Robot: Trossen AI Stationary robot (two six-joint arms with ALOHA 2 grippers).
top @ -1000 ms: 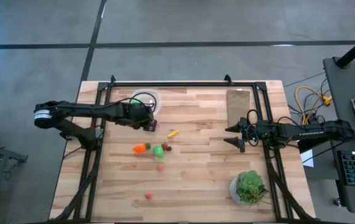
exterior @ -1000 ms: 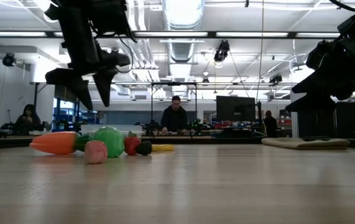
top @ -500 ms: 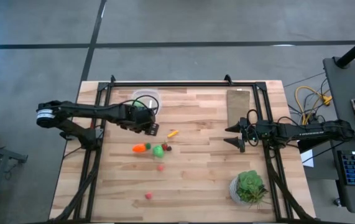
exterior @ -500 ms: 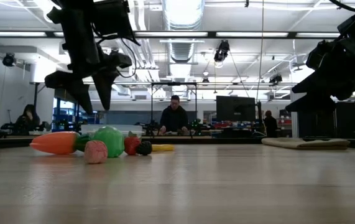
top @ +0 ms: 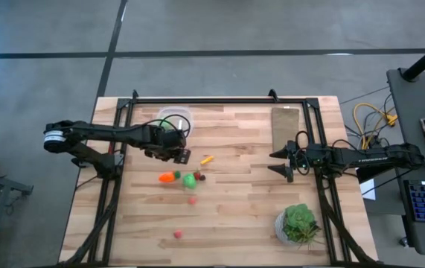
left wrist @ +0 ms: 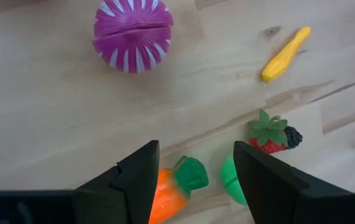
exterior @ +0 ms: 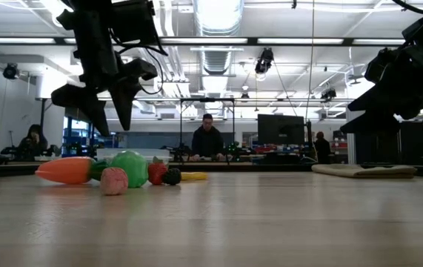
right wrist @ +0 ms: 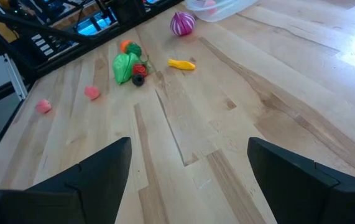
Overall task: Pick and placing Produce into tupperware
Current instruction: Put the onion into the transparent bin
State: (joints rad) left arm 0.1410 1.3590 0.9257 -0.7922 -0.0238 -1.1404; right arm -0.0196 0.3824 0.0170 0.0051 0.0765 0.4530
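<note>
The produce lies in the middle of the table: an orange carrot (top: 167, 177), a green piece (top: 190, 179), a red strawberry (left wrist: 268, 132) with a dark berry beside it, and a yellow piece (top: 208, 158). A purple-and-white striped ball (left wrist: 132, 28) lies between them and the clear tupperware (top: 175, 117) near the far edge. Two pink pieces (top: 192, 199) (top: 176, 234) lie nearer the near edge. My left gripper (left wrist: 196, 149) hangs open and holds nothing, above the table, on the far side of the carrot. My right gripper (top: 280, 163) waits open at the table's right side.
A flat tan folded cloth lies at the far right of the table. A leafy green plant in a white pot (top: 298, 224) stands at the near right corner. Dark frame rails run along the left, right and far edges.
My left gripper has moved a little from the tupperware toward the near edge, still short of the cluster of produce, and stays open. The produce has not moved.
</note>
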